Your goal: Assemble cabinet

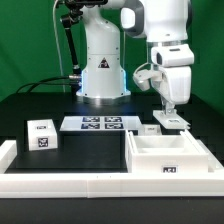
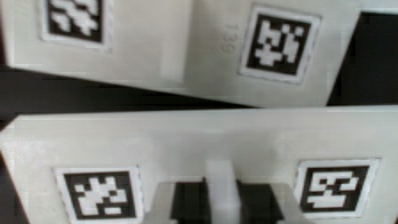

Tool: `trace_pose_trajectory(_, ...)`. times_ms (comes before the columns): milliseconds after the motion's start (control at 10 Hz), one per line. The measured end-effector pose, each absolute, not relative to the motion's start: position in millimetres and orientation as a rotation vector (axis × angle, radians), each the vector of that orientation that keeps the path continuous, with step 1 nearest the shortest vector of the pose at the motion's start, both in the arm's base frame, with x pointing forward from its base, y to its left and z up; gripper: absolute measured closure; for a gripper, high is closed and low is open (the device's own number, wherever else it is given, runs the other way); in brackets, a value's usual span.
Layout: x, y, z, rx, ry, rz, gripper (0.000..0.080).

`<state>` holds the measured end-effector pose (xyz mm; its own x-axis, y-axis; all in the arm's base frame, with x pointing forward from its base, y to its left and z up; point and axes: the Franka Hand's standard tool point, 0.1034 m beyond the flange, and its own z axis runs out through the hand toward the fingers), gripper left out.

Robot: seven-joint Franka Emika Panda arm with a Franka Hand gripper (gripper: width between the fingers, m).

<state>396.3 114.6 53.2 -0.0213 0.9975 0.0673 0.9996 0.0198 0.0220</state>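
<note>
In the exterior view my gripper (image 1: 171, 108) hangs at the right, just behind the large white box shell (image 1: 165, 157), and reaches down onto a small white cabinet part (image 1: 171, 121). In the wrist view my gripper (image 2: 217, 200) has its dark fingers (image 2: 185, 203) closed on a thin white ridge of that part (image 2: 160, 150), which bears a code tag on each side. Beyond it lies another white tagged part (image 2: 196, 45). A second small white tagged block (image 1: 42, 135) sits at the exterior view's left.
The marker board (image 1: 100, 124) lies in front of the robot base (image 1: 100, 75). The long white rail (image 1: 90, 186) runs along the front edge. A small flat white piece (image 1: 148, 128) lies beside the held part. The table top is black (image 2: 45, 95).
</note>
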Motion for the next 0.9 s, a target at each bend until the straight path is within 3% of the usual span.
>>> trace_pose_trajectory(200,405.5,94.0,59.2,-2.236,-2.177,-0.094,0.0731)
trace_pose_trajectory(600,404.2,95.6,56.5,-2.232,-2.173,-0.09,0.0731)
trace_pose_trajectory(900,441.2,102.5,57.5,-2.248,-2.15,-0.114,0.0731)
